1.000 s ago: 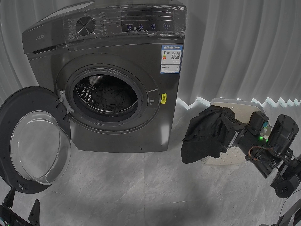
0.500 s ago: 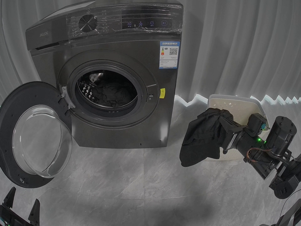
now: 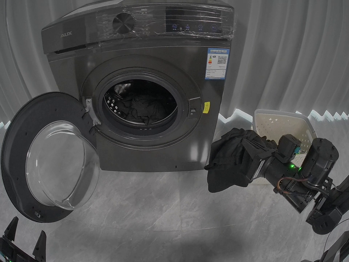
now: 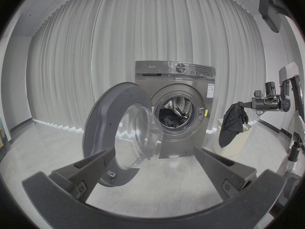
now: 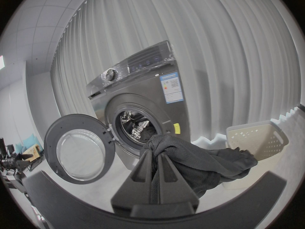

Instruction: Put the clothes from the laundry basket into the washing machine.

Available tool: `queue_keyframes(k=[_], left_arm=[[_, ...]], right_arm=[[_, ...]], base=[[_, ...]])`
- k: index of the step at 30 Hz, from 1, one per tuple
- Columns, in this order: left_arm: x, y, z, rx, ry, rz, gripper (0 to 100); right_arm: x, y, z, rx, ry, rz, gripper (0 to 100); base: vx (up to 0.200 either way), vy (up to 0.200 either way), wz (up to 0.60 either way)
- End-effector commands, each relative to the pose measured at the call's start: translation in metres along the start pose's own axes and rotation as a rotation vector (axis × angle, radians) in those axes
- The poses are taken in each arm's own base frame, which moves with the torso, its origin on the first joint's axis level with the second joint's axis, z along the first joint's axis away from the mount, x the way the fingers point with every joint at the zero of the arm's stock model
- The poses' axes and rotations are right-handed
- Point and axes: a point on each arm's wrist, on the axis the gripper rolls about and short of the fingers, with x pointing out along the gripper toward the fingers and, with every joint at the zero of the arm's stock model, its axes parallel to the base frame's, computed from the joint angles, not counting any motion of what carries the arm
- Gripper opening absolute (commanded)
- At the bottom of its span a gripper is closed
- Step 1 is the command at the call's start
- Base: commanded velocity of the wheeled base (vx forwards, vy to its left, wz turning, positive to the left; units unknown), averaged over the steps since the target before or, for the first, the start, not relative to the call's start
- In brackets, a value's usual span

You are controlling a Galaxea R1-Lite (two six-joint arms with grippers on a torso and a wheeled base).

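Pale curtains [image 3: 291, 55] hang behind the washing machine [image 3: 145, 48], its door [image 3: 32, 128] swung wide, dark clothes [image 3: 145, 108] in the drum. The right pincer [image 5: 154, 155] pinches a black garment [image 3: 231, 157] just beside the laundry basket [image 3: 287, 122]. The left pincer [image 4: 152, 149] is spread, held well above the floor [image 3: 163, 208].

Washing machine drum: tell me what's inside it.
In the drum, dark clothes lie heaped at the bottom, and its shiny perforated wall shows above them. Anything beneath or behind the heap is covered.
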Motion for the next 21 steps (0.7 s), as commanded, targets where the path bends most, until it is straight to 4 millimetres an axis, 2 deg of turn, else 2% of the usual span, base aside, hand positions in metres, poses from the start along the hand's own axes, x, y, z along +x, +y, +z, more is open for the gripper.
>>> queue_keyframes(k=[1,7,11,15,21], left_arm=[[0.0,0.0,-0.005,0.001,0.0,0.0,100],[0.0,0.0,-0.005,0.001,0.0,0.0,100],[0.0,0.0,-0.005,0.002,0.0,0.002,100],[0.0,0.0,-0.005,0.002,0.0,0.0,100],[0.0,0.0,-0.005,0.002,0.0,0.0,100]], right_arm=[[-0.001,0.014,-0.002,0.03,-0.001,0.056,0],[0.002,0.011,0.004,0.039,-0.032,0.041,0],[0.004,0.017,0.009,0.053,-0.057,0.061,0],[0.008,0.007,0.004,0.044,-0.04,0.022,0],[0.007,0.008,0.004,0.041,-0.033,0.027,0]], base=[[0.0,0.2,0.0],[0.0,0.033,0.0],[0.0,0.0,0.0],[0.0,0.0,0.0],[0.0,0.0,0.0]])
